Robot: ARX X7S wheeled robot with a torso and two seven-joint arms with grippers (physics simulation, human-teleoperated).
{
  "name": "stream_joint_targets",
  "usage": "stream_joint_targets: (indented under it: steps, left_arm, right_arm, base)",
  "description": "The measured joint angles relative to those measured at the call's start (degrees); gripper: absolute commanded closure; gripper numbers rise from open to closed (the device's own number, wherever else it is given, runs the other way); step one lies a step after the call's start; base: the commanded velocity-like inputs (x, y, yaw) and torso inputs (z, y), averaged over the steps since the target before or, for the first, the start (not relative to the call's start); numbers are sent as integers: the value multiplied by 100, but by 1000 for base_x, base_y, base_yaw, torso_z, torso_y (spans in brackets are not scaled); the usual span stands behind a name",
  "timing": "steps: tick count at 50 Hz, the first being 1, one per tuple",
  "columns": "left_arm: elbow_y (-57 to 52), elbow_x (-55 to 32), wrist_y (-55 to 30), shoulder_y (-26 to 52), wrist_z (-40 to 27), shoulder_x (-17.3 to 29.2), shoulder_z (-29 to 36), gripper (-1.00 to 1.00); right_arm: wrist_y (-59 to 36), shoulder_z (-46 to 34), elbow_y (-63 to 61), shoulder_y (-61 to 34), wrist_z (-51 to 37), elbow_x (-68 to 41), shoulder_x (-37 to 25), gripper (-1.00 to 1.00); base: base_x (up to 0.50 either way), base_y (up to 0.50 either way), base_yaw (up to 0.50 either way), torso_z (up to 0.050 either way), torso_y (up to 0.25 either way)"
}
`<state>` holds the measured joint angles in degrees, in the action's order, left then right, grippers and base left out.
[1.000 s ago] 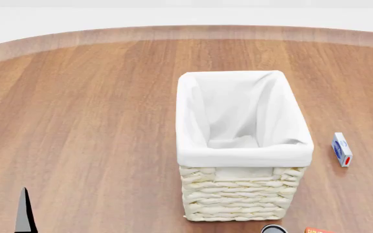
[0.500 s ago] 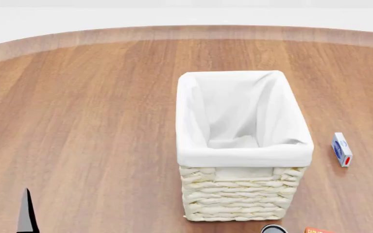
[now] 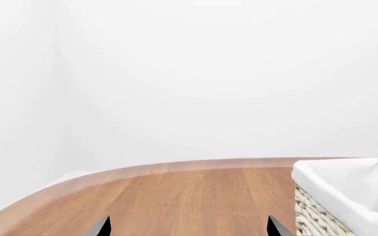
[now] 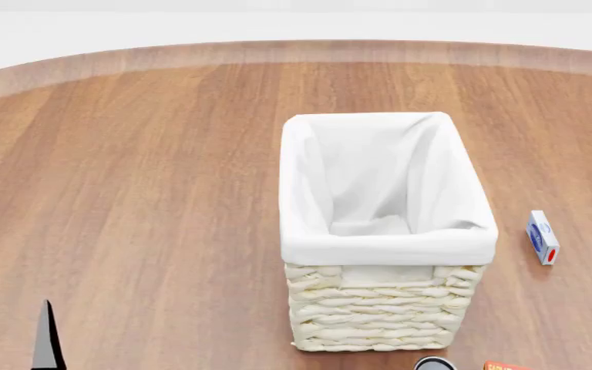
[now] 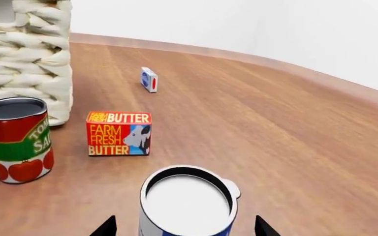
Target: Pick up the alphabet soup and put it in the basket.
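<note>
The alphabet soup (image 5: 187, 199) is a small can with a silvery-white lid and a blue label and stands upright on the wooden table. It is out of the head view. My right gripper (image 5: 185, 227) is open, with one fingertip (image 5: 107, 227) on each side of the can and a gap to each. The basket (image 4: 378, 231), cream wicker with a white lining, stands in the middle of the table and holds nothing. Its wicker wall shows in the right wrist view (image 5: 28, 59). My left gripper (image 3: 187, 228) is open and empty, beside the basket (image 3: 346, 196).
A red-and-green tomato can (image 5: 17, 140) stands next to the basket's foot. A butter box (image 5: 118, 133) stands between it and the soup. A small blue-and-white box (image 4: 542, 237) lies to the right of the basket. One left fingertip (image 4: 47, 343) shows at bottom left.
The left fingertip in the head view has slid slightly right and lower. Nothing else has moved.
</note>
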<state>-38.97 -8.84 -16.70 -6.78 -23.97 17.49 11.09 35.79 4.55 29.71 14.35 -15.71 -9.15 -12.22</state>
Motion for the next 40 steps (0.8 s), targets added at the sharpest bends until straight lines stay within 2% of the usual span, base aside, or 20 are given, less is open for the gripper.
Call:
stream_joint_targets:
  steps: [7,8,28,33,40]
  left_arm:
    - [0,-16,-4,4,-18,15,12,-100]
    - [0,-18,-4,4,-20,18,14,-100]
    - [21,-49,17,5,-66,54,64,-100]
    - [31,-55,17,9,-78,62,77,-100]
    - [28,-73,9,11,-96,75,85,-100]
  right_arm:
    - [149,-23,342,-184,85,-69,27,-100]
    - [167,-28,377,-203,96,-77,32,100]
    - [376,-55,575,-333,159,-365,68,100]
    - [56,-112,32,-167,109,-384,30,100]
    - [-676,-117,-1423,141,-72,-415,-164,100]
  base:
    - [0,0,0,0,0]
    - [0,0,0,0,0]
    - [1,0,1,0,0]
    - [0,0,0,0,0]
    - [0,0,0,0,0]
